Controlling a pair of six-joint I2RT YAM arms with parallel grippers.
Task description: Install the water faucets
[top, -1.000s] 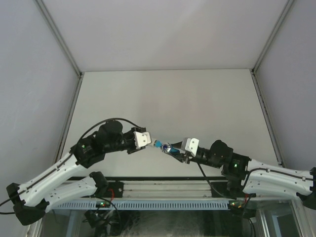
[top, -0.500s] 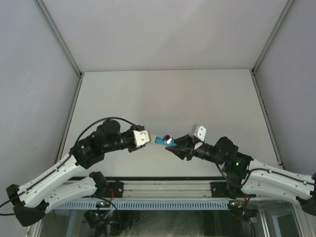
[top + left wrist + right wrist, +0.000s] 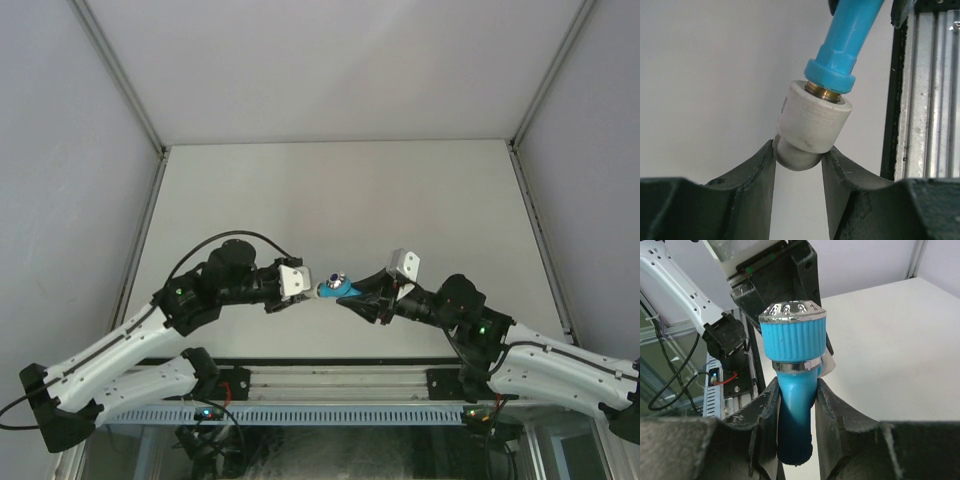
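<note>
Looking down from the top cam first: the right arm point(image 3: 450, 305) has rolled its wrist over compared with a second ago, so its white camera block now sits up and back. The left arm point(image 3: 215, 280) has nudged in a touch. The blue faucet point(image 3: 338, 288) now sits straight against the white fitting point(image 3: 315, 291) with only a thin gap. Both are held in the air above the bench point(image 3: 340, 190), between the two arms. My read is that was a screwing turn, so the thread is going in, not just lined up.

Left wrist cam: the left fingers point(image 3: 757, 170) are closed down narrow on the rounded lower end of the fitting, pinching it from both sides. The faucet's blue hex collar sits just above the fitting's mouth. A thin ring of brassy thread point(image 3: 824, 91) shows between them, so I'd say it isn't fully seated and wants more turns. An aluminium rail point(image 3: 935, 90) runs down the right edge.

Right wrist cam: the right fingers point(image 3: 762, 410) clamp the faucet's blue body just under the ribbed knob point(image 3: 791, 337) with its silvery cap. The gap is narrow and both sides touch. A rounded blue end pokes down between them. The grip looks fine, though I'd guess a regrip comes before the next turn.
</note>
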